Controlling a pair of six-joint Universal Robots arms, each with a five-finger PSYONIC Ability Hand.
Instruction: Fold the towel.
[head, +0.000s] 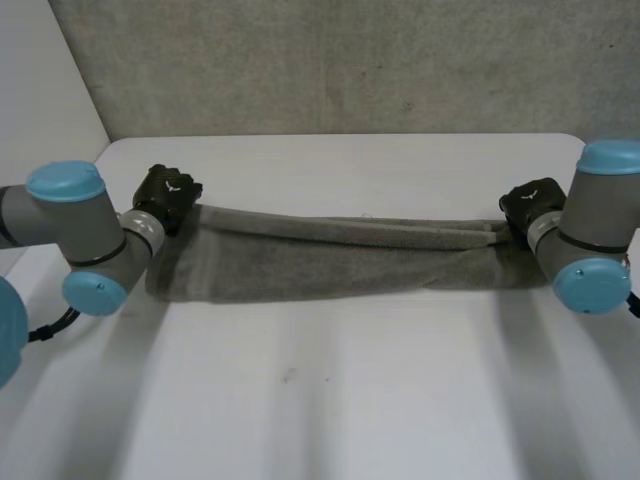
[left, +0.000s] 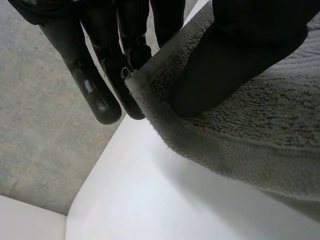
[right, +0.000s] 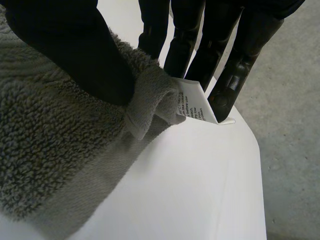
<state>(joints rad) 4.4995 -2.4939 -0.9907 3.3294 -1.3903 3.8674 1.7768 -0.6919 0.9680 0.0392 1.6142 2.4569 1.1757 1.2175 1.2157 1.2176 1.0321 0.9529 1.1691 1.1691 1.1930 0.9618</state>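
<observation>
White table (head: 330, 400) carries our grey towel (head: 320, 262), stretched between both hands; left hand (head: 166, 194) and right hand (head: 530, 204) each pinch an end corner (soft, limp terry), so we judge corners the best hold.

A white table (head: 330, 400) (rounded far corners); a grey speckled wall (head: 350, 60) stands behind it.

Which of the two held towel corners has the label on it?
The corner pinched by the right robot hand: a white printed label sticks out of the towel at its fingertips. The corner in the left robot hand is just plain hem.
</observation>
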